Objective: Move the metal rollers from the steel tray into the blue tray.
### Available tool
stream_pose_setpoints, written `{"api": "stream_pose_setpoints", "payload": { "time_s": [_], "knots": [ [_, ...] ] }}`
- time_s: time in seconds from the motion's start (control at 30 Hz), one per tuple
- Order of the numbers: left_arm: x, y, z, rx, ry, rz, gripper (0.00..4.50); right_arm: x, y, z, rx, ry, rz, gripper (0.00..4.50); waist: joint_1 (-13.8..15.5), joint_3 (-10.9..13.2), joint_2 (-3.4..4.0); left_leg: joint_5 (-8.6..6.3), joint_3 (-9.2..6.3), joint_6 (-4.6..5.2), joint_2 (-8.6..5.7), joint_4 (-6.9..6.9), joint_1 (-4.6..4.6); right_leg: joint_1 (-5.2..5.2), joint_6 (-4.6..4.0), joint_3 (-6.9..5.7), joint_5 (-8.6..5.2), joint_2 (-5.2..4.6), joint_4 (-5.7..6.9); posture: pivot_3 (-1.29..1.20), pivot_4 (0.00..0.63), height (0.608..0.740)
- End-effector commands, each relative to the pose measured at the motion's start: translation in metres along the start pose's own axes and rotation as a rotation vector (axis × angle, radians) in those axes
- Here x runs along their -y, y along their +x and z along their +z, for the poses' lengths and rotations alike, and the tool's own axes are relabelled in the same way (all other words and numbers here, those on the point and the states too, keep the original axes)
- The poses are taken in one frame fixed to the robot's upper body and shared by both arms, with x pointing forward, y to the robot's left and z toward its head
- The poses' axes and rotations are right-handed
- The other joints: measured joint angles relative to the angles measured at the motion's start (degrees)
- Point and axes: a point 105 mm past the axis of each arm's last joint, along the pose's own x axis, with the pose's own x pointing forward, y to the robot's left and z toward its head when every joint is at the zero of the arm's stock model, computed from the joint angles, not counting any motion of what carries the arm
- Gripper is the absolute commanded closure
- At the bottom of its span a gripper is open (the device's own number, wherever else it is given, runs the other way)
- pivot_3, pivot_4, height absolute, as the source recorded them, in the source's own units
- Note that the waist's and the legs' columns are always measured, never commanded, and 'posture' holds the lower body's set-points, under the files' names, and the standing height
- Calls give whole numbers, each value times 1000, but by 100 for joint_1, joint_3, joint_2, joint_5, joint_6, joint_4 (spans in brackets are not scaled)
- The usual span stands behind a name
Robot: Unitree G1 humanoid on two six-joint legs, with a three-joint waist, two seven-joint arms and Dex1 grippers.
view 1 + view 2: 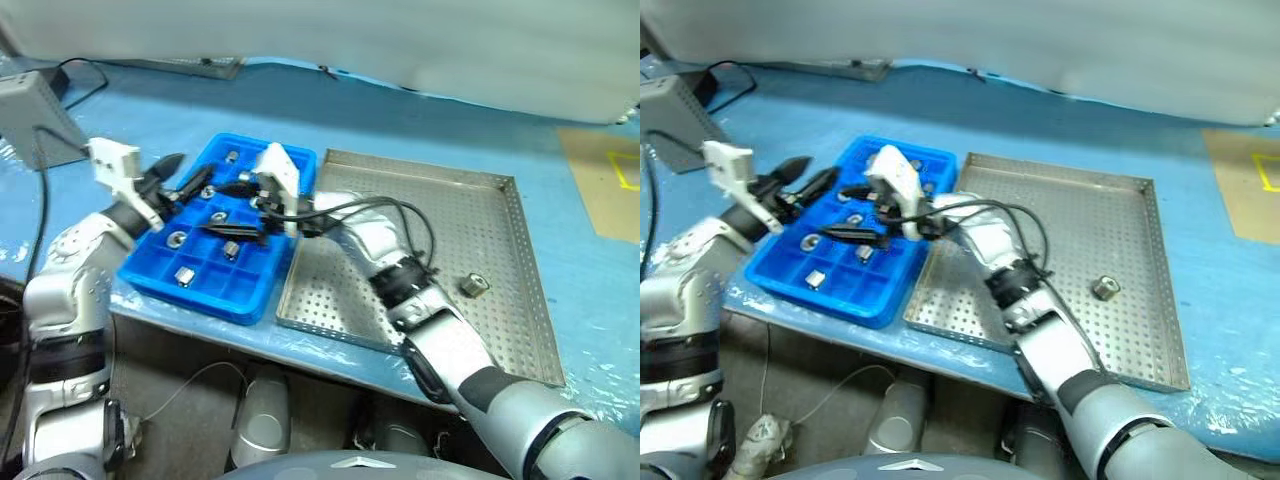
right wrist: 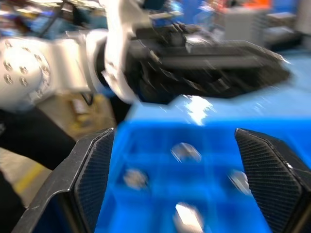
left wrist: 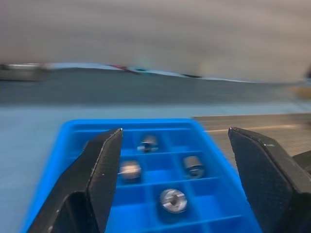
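The bright blue rectangular plastic tray with its grid of square compartments is sitting on the blue-covered table, its long side just beside the large square silver steel tray with the perforated floor and low rim. Several short shiny grey metal rollers are lying in separate compartments of the blue tray; the left wrist view is showing four of them, each in its own cell. One further metal roller is lying alone on the perforated floor of the steel tray, toward its right side and well apart from the blue tray.

The right gripper is hovering over the middle of the blue tray, pointing toward the robot's left, its two black fingers spread apart and grasping nothing. The left gripper is hanging over the blue tray's far left edge, pointing toward the right gripper, its fingers likewise parted and empty. The two grippers are near each other above the blue tray without touching.

A grey box with a black cable is standing on the table at far left.
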Motion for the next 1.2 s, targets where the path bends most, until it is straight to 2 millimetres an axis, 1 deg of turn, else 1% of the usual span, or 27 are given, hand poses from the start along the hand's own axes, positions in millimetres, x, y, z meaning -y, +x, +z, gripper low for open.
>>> {"api": "stream_pose_setpoints", "payload": {
  "time_s": [0.03,0.13,0.23,0.3,0.37,0.4,0.53,0.67,0.73,0.83,0.9,0.93,0.97,1.0,1.03,1.1,1.17,1.2],
  "knots": [
    [21,21,2,8,-1,-176,818,6,-33,18,12,-67,-104,354,-306,-4,-6,4,0,-5,-2,0,-2,0,3,0,2,0,-3,1,150,740],
    [35,39,-6,-15,-21,-287,818,12,-64,10,-51,-67,-203,354,-671,-7,-11,8,5,-11,-19,-5,-4,-2,-16,-1,16,5,-7,-74,150,740],
    [41,48,-10,-25,-33,-340,818,12,-82,3,-96,-49,-243,354,-1015,-8,-13,8,5,-10,-14,-10,-3,-3,-24,0,22,22,-18,-96,150,740],
    [48,53,-15,-40,-46,-388,818,9,-96,-6,-138,-25,-273,354,-1141,-8,-13,8,9,-9,-2,-12,-7,-4,-32,0,27,45,-20,-132,150,740],
    [51,54,-16,-44,-58,-416,818,7,-104,-14,-173,-6,-291,354,-1200,-8,-13,7,16,-9,15,-12,-6,-4,-42,-1,23,70,-25,-146,150,740],
    [52,55,-17,-44,-62,-425,818,5,-106,-18,-187,1,-294,354,-1231,-8,-13,7,19,-10,25,-12,-6,-4,-64,-2,11,79,-26,-150,150,740],
    [54,53,-17,-61,-57,-464,818,-5,-111,-33,-232,47,-282,354,-1278,-8,-13,9,39,-12,32,-8,-2,-3,-76,-9,11,85,-25,-150,150,740],
    [60,45,-17,-91,-50,-514,818,-13,-117,-57,-292,103,-282,354,-1264,-8,-13,8,41,-8,31,0,14,21,-70,-9,8,81,-27,-139,150,740],
    [61,41,-20,-112,-48,-527,818,-19,-117,-71,-324,142,-263,354,-1264,-8,-13,8,41,-8,32,1,17,24,-48,-9,-5,81,-27,-121,150,740],
    [64,37,-21,-120,-55,-536,818,-28,-120,-100,-428,189,-236,354,-1260,-8,-13,7,41,-8,33,0,24,29,-48,-9,-7,81,-27,-111,150,740],
    [65,36,-21,-122,-52,-536,818,-22,-126,-122,-505,210,-290,354,-1258,-8,-13,7,41,-7,34,1,25,31,-48,-9,-7,81,-27,-104,150,740],
    [65,36,-22,-123,-49,-534,818,-17,-129,-129,-525,215,-321,354,-1267,-9,-12,7,41,-7,33,2,25,33,-48,-9,-7,81,-27,-104,150,740],
    [64,36,-22,-124,-41,-528,818,-17,-129,-132,-535,203,-316,727,-1270,-9,-12,7,42,-7,33,3,29,35,-49,-8,-6,79,-26,-99,150,740],
    [62,35,-21,-124,-35,-518,818,-17,-126,-127,-508,199,-309,962,-1266,-9,-12,6,42,-7,33,3,48,54,-47,-9,-7,80,-27,-99,150,740],
    [61,35,-21,-123,-31,-508,818,-17,-124,-121,-475,199,-304,1281,-1260,-9,-12,-4,42,11,34,2,64,68,-47,-9,-8,80,-28,-99,150,740],
    [56,34,-19,-116,-23,-484,818,-14,-119,-107,-414,194,-300,1927,-1245,-9,-12,-5,42,13,32,0,87,88,-44,-9,-10,79,-30,-90,150,740],
    [50,35,-16,-95,-6,-447,818,-13,-112,-90,-341,171,-279,2595,-1244,-9,-12,-5,41,13,33,0,86,90,-43,-9,-10,79,-35,-86,150,740],
    [43,37,-12,-71,8,-405,818,-12,-108,-80,-304,166,-271,2806,-1245,-9,-12,-5,40,13,33,0,85,90,-43,-9,-10,79,-36,-65,150,740]
  ]
}}
